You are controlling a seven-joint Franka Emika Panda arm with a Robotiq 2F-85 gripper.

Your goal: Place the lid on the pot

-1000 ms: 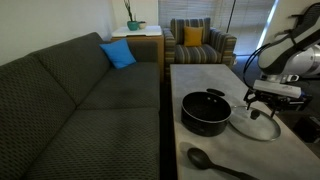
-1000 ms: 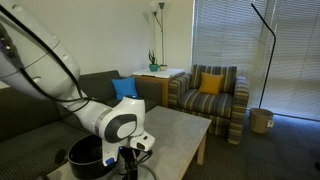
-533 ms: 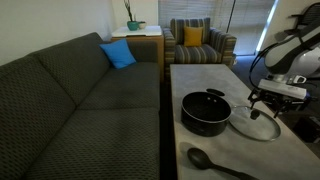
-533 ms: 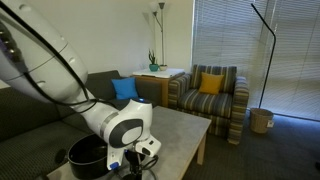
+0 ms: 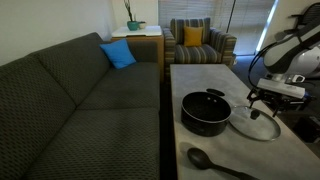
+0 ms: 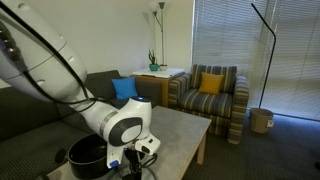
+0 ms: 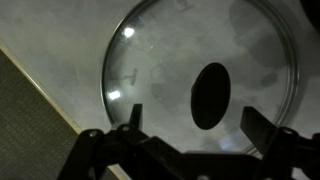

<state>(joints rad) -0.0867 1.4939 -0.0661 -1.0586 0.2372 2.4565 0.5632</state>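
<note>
Lid lies beside pot — claw, spread wide, has shifted sideways.

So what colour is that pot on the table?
The pot is black, best seen in an exterior view, where it sits next to the lid.

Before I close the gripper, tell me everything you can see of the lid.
The lid is a round, flat disc of clear glass with a thin metal rim and a dark oval knob at its centre. It lies flat on the pale table, beside the pot, not on it. The gripper hangs open above it, with a finger to either side of the knob. No contact shows.
</note>
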